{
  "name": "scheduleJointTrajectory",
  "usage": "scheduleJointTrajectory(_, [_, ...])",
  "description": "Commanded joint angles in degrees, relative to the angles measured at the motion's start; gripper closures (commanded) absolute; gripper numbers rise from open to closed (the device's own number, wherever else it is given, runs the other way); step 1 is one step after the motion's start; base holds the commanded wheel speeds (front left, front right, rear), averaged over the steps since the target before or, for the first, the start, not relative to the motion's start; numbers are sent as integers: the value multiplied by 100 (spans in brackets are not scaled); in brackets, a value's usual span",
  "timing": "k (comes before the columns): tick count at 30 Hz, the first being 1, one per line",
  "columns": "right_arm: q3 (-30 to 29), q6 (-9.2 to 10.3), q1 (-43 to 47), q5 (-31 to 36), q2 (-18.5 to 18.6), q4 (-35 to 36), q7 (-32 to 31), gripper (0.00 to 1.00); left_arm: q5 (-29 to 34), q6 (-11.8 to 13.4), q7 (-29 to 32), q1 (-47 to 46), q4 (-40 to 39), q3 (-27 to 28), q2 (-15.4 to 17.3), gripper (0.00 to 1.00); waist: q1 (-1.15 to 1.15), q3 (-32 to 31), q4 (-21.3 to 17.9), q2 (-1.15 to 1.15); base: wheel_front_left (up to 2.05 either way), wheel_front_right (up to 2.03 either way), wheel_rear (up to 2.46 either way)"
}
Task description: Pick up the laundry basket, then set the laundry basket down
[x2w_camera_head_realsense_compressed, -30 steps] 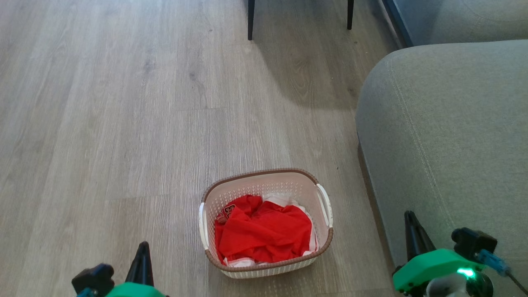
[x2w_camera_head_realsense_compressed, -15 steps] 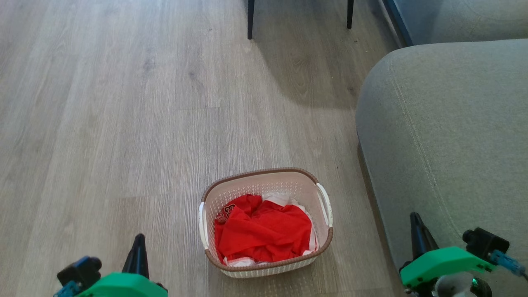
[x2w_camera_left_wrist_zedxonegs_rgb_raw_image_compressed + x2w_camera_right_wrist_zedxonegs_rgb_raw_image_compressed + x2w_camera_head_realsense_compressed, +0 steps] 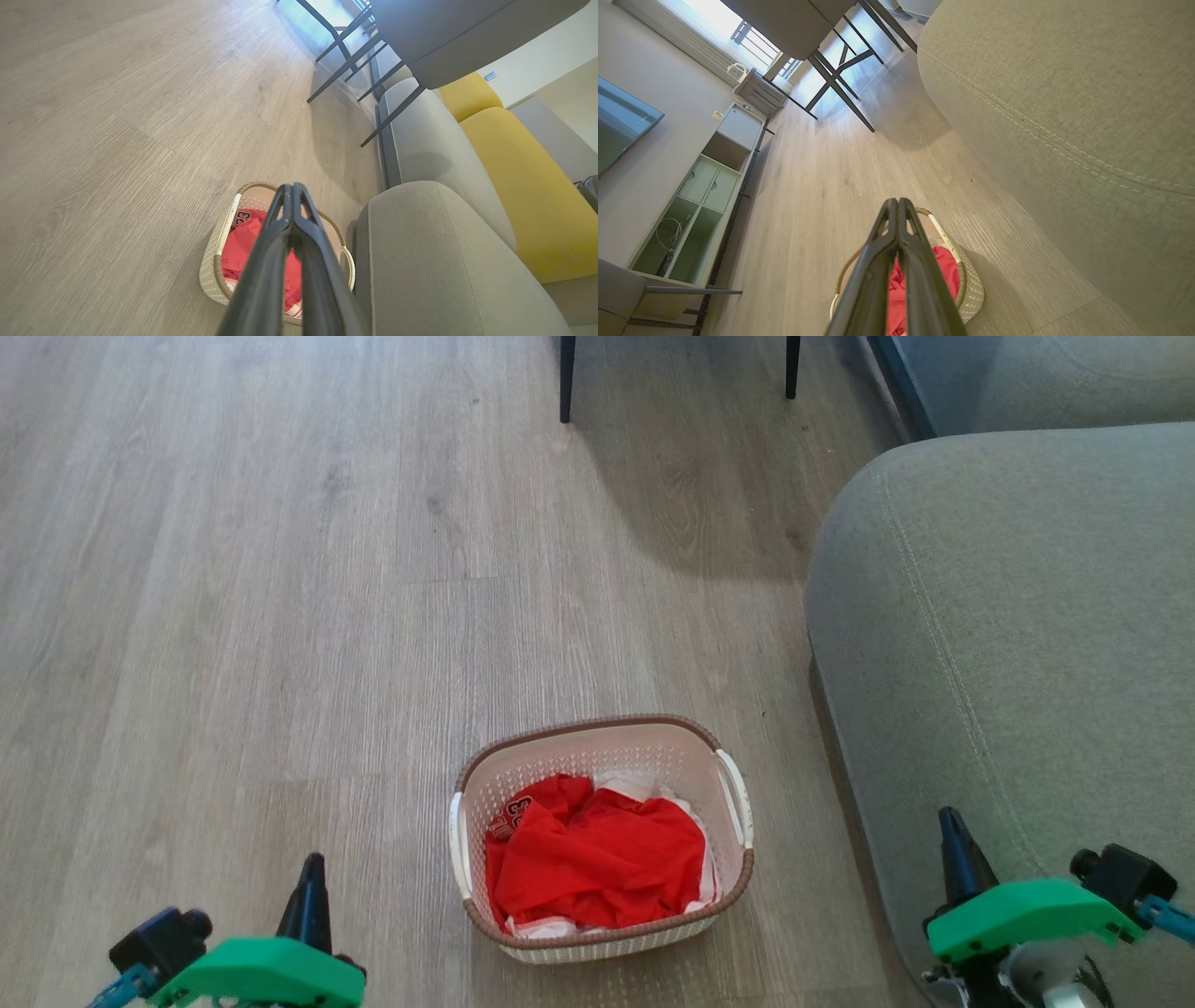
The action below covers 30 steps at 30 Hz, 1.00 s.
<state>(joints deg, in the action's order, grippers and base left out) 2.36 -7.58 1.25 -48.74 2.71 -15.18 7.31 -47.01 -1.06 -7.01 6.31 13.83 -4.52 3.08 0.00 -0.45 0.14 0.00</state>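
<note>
**Position.** The laundry basket (image 3: 607, 753) stands upright on the floor (image 3: 280, 616) with a red garment (image 3: 597, 863) in it. Its right side is near the sofa (image 3: 1008, 644) but apart from it.

**Grippers.** Neither touches the basket. The left gripper (image 3: 311, 875) hangs off to the basket's left, and the right gripper (image 3: 952, 833) shows against the sofa's edge. Both are well apart from the handles. In each wrist view the fingers lie together, tips meeting, clamped on nothing.

**Step.** In my judgement the scene fits either a basket awaiting its lift or one set down and released. The pictures do not settle which.

**Room.** Open floor lies left of and beyond the basket. The sofa closes the right side, leaving a narrow strip beside the right handle (image 3: 738, 798). Dark furniture legs (image 3: 566, 378) stand well beyond.
</note>
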Motion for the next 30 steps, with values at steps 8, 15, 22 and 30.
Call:
scheduleJointTrajectory(8, [-64, 4, -344, -637, 133, 162, -174, 100, -644, -126, 164, -417, -138, 251, 84, 100, 0, 8, -2, 0, 0, 0, 0])
scheduleJointTrajectory(15, [-128, 5, -386, -1072, 140, 159, -287, 100, -1093, -183, 279, -508, -121, 325, 88, 100, 0, 14, -3, 0, 0, 0, 0])
scheduleJointTrajectory(22, [-195, 5, -429, -1506, 145, 155, -401, 100, -1541, -241, 396, -599, -104, 400, 90, 100, 0, 20, -4, 0, 0, 0, 0])
scheduleJointTrajectory(30, [-264, 6, -471, -1939, 148, 151, -517, 100, -1988, -299, 513, -690, -87, 477, 92, 100, 0, 26, -6, 0, 0, 0, 0])
